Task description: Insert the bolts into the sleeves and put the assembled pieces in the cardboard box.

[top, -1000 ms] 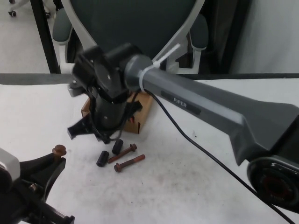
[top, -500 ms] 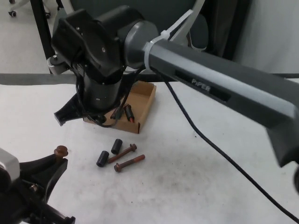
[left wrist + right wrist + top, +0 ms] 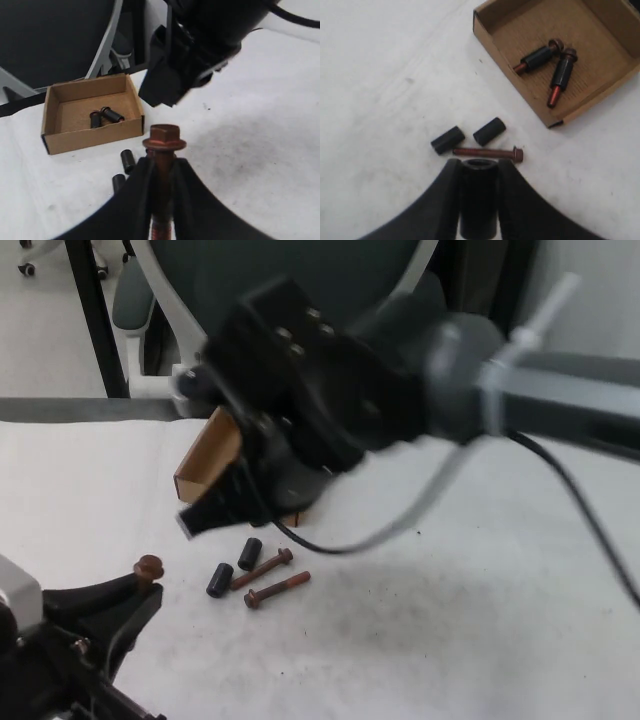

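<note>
While pinching a bolt (image 3: 163,142) head-up in the left tool (image 3: 162,162) low at the near side of the counter (image 3: 260,125) and clamping a sleeve (image 3: 479,200) in the right tool (image 3: 479,165) up beside the box (image 3: 535,27), well apart, probably gotta line both long axes up first.

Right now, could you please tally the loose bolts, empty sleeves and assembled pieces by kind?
Rusty-brown hex-head metal bolts, loose: 3 (two on the white bench, one in the left hand)
Short black cylindrical sleeves, empty: 3 (two on the bench, one in the right hand)
Assembled bolt-in-sleeve pieces in the brown cardboard box: 2
Total: 8
</note>
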Robot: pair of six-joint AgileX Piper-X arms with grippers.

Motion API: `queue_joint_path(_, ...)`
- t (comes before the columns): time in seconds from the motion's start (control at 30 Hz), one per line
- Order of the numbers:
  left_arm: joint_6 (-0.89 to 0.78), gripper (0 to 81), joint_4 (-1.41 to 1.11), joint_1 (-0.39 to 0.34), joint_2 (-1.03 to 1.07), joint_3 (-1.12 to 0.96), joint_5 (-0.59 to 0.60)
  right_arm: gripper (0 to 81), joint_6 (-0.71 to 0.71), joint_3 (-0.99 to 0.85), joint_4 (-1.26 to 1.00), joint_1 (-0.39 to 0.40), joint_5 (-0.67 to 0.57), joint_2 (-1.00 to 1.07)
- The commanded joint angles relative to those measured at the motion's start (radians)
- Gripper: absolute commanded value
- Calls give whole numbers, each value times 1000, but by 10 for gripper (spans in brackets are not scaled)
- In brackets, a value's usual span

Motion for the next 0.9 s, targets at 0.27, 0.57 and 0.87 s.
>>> queue_joint_path(0.27,-118,8,-135,1,-6,-11,183,3,19,633,-615,54,-75,-401)
queue_joint_path(0.57,-241,8,-252,1,-4,-11,310,3,-38,1014,-1170,137,-98,-548)
queue_joint_path(0.87,-351,8,-295,1,-4,-11,373,3,-166,1191,-1479,194,-143,-548)
